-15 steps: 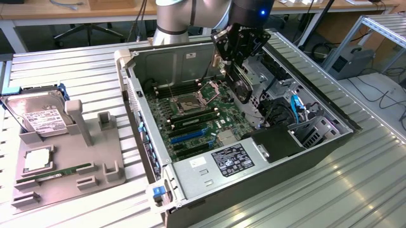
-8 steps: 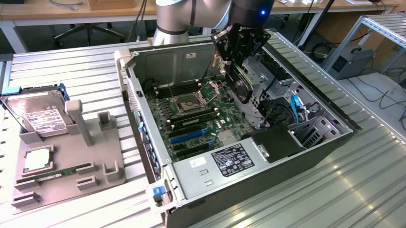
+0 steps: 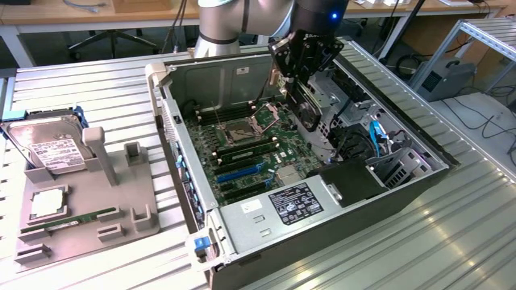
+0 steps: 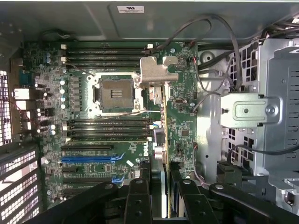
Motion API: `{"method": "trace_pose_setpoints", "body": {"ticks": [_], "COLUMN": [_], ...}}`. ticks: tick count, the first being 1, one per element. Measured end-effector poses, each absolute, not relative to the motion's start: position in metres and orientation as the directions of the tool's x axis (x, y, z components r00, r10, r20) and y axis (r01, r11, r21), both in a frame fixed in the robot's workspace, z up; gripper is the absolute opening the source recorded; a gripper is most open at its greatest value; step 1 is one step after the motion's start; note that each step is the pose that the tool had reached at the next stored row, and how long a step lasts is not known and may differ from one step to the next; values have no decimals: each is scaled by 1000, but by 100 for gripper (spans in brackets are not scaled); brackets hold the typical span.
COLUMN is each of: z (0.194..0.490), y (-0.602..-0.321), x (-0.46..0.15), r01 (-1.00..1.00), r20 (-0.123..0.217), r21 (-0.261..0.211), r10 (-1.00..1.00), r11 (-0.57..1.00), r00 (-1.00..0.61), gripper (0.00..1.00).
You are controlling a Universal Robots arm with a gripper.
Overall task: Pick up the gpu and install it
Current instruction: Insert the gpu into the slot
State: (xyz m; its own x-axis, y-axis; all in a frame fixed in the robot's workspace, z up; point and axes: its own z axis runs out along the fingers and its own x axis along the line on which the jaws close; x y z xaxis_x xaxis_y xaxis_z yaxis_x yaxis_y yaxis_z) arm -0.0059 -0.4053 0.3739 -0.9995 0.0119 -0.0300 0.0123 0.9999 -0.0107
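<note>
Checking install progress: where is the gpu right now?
In the exterior view the gripper holds the gpu upright over the motherboard in the open computer case, to the exterior view's right of the CPU socket.

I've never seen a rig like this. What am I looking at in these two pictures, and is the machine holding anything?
The machine is a single robot arm ending in a gripper. One picture comes from a camera standing off to the side. The other comes from a camera on the arm's wrist, looking down into an open computer case. The case lies on a metal table. Beside it, on the exterior view's left, a grey tray holds a hard drive and a memory stick. The gripper is clamped on a graphics card, held on edge above the motherboard.
</note>
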Motion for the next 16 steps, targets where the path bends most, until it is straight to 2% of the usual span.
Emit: {"method": "trace_pose_setpoints", "body": {"ticks": [16], "z": [374], "y": [-405], "x": [-6], "r01": [-1], "r20": [-30], "r21": [-11], "r10": [-2], "r11": [1000], "r00": [-1000], "gripper": [27]}}
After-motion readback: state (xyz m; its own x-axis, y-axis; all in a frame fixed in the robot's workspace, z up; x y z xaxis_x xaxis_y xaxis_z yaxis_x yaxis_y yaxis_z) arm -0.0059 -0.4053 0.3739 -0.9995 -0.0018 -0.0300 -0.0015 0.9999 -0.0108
